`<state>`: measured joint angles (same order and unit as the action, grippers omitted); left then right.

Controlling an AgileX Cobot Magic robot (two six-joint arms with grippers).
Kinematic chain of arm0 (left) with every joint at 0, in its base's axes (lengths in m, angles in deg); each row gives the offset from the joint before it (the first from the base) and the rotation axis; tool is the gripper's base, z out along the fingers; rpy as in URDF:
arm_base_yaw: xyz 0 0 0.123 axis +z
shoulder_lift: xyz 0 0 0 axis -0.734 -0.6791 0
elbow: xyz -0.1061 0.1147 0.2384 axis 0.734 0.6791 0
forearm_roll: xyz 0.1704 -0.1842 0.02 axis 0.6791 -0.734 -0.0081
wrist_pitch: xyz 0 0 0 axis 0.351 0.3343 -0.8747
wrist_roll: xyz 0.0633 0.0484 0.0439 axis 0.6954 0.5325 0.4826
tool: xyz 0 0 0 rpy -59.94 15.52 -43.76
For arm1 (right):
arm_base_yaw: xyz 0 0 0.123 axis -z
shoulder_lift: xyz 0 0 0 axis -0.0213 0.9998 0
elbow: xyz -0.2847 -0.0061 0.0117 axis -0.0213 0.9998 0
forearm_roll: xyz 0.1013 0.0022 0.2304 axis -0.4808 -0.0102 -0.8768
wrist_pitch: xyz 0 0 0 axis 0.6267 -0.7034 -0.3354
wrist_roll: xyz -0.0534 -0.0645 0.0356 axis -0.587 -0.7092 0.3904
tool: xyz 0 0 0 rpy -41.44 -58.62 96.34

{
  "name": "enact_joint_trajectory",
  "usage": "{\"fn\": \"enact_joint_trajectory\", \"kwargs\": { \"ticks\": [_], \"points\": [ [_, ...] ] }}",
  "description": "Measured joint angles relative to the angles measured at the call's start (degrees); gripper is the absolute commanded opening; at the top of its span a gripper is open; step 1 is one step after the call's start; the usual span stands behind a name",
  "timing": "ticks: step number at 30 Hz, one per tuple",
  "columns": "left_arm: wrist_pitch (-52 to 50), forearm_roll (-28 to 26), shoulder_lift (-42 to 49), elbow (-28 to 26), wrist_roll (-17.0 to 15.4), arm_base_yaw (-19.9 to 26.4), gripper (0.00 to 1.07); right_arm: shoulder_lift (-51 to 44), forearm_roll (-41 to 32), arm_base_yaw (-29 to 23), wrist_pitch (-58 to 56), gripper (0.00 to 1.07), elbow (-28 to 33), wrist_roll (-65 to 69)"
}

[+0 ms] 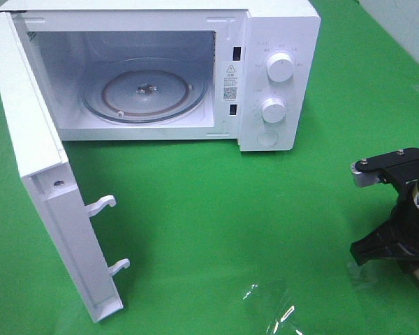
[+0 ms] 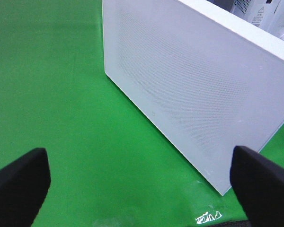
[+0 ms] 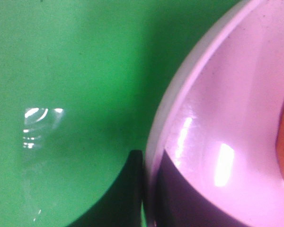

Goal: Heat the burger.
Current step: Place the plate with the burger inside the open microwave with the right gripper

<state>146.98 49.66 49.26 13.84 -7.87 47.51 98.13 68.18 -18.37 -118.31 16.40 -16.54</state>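
Left gripper (image 2: 141, 189) hangs, jaws spread wide and empty; at the near right the right arm (image 1: 398, 202) sits low, right gripper (image 3: 149, 163) pinched onto the rim of the pink plate (image 3: 227, 118)

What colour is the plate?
Pink; the plate shows best in the right wrist view.

Surface (image 1: 216, 209) is a flat bright-green mat with no pattern, and it fills nearly the whole view. Lighting is bright and even, from above. Shadows are soft only, e.g. a faint band on the green along the front of the microwave (image 1: 293, 42). There are shiny white reflections (image 1: 279, 314) near the front edge, right of middle; could be gloss or wrinkled clear film, can't tell which. Beyond the far right corner is a pale bluish-white area (image 1: 403, 28), too blurred to say if it's wall or cover. The left wrist view catches white equipment (image 2: 262, 13) with a warning-triangle label, past the green.
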Motion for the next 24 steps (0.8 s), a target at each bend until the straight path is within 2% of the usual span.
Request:
{"fn": "enact_joint_trajectory", "kwargs": {
  "ticks": [24],
  "points": [
    [0.0,0.0,0.0,0.0,0.0,0.0,0.95,-9.91,2.06,0.0,-11.34,0.0,0.06,1.78]
  ]
}}
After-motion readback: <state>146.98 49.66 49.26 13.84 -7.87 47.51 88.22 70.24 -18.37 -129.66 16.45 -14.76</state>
